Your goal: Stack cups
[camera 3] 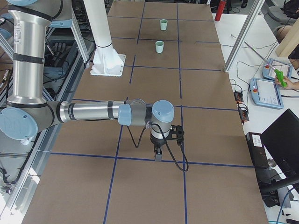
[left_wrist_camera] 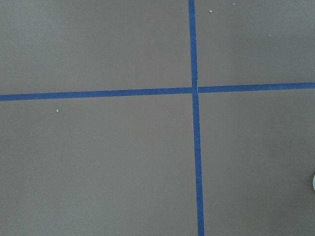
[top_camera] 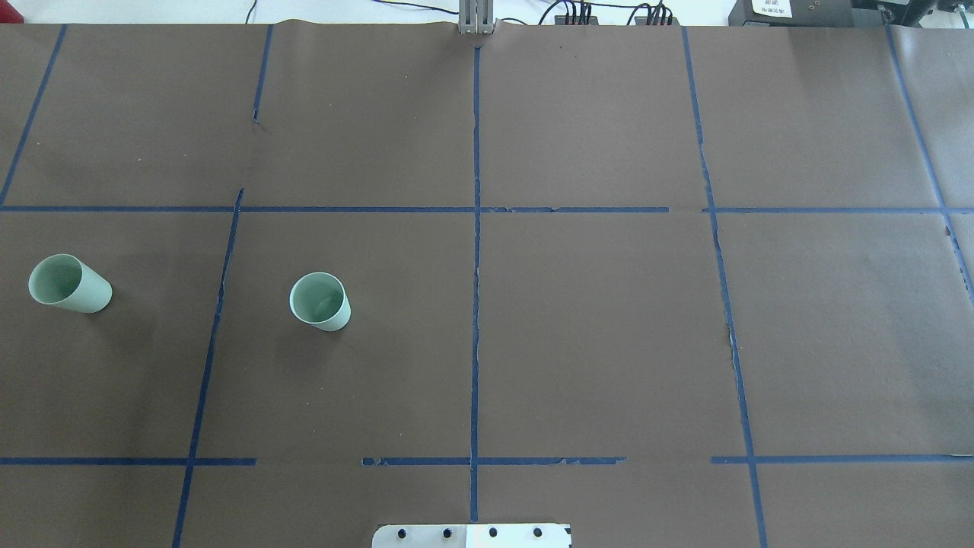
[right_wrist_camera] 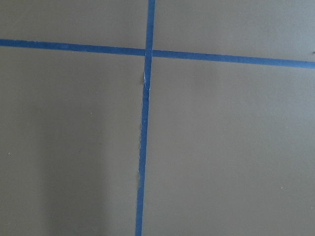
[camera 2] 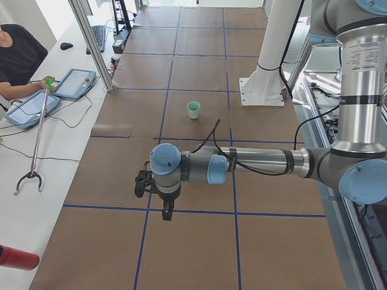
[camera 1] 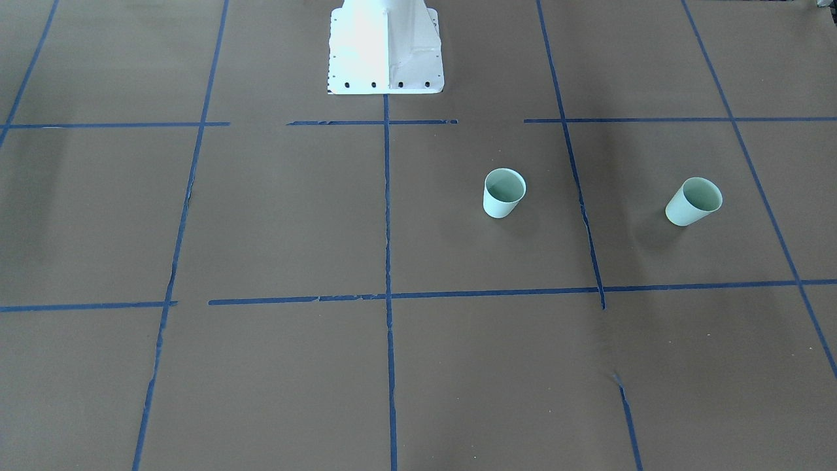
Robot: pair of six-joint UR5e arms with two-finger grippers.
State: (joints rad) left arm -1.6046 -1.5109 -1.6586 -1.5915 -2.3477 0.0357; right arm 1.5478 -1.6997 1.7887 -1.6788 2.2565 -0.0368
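Note:
Two pale mint-green cups stand upright and apart on the brown table, on my left half. The inner cup (top_camera: 319, 301) (camera 1: 504, 193) is nearer the table's middle. The outer cup (top_camera: 68, 284) (camera 1: 693, 201) is about halfway from there to the left end. Both show far off in the exterior right view (camera 3: 160, 46) (camera 3: 163, 24). My left gripper (camera 2: 166, 212) shows only in the exterior left view, pointing down above the table, clear of the cups. My right gripper (camera 3: 158, 154) shows only in the exterior right view, far from the cups. I cannot tell whether either is open or shut.
Blue tape lines (top_camera: 476, 228) divide the table into squares. The white robot base (camera 1: 386, 52) stands at the table's near edge. An operator's bench with tablets (camera 2: 75, 83) and a grabber stick (camera 2: 36, 139) runs along the far side.

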